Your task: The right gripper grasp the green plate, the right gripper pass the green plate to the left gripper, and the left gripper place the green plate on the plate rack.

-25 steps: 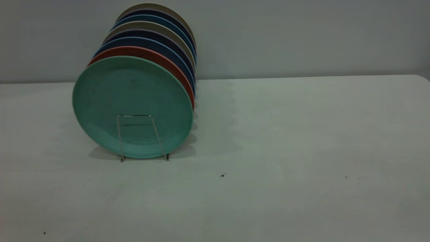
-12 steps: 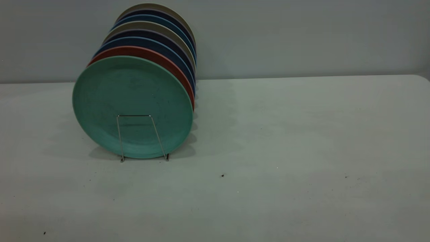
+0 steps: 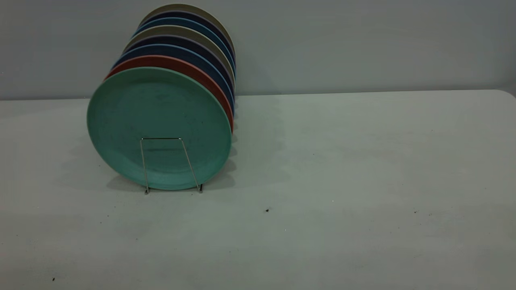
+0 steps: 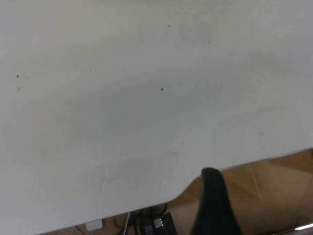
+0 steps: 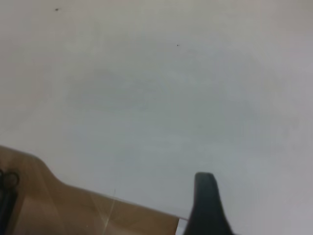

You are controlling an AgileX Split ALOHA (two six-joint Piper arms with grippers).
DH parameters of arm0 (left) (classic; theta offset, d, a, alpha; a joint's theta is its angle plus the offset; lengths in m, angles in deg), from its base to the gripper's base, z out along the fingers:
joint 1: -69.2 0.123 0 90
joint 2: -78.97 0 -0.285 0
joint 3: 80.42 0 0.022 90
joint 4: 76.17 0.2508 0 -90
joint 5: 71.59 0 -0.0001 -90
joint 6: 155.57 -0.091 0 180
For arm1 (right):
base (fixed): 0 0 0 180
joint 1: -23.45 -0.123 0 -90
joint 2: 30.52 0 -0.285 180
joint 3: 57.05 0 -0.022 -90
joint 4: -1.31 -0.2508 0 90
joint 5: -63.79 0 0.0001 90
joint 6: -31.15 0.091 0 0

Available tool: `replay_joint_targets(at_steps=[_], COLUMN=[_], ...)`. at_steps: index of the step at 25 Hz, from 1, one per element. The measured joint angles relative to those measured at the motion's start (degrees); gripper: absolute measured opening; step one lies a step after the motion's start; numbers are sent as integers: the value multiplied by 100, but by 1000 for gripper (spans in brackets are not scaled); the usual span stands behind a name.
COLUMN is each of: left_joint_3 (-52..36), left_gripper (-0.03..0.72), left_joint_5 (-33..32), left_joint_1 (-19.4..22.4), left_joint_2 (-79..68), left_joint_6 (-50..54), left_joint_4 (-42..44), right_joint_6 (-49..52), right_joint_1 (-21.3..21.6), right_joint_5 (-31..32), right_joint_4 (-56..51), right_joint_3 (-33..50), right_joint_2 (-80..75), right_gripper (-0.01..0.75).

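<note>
Only the exterior view gives us the green plate (image 3: pixel 159 128), frontmost in the plate rack (image 3: pixel 171 165) near the table's (image 3: pixel 342 161) back-left corner. Wrist views show one fingertip per gripper; opening undetermined.

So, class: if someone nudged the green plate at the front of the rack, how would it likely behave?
The green plate looks like matte plastic, so probably stiff and light for its size. It stands on edge, leaning back on the red plate, with only one thin loop of the plate rack in front, so a sideways push might roll it out. Its smooth rim could slip.
</note>
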Motion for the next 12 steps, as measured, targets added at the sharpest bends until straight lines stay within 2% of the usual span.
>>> replay_joint_targets(at_steps=[12], left_joint_3=[0], left_gripper=[539], left_joint_5=[0], left_joint_1=[0], left_joint_2=[0], left_joint_6=[28], left_joint_4=[0], right_joint_6=[0], right_joint_1=[0], right_joint_5=[-5], right_joint_4=[0], right_joint_3=[0], right_joint_2=[0], right_gripper=[558])
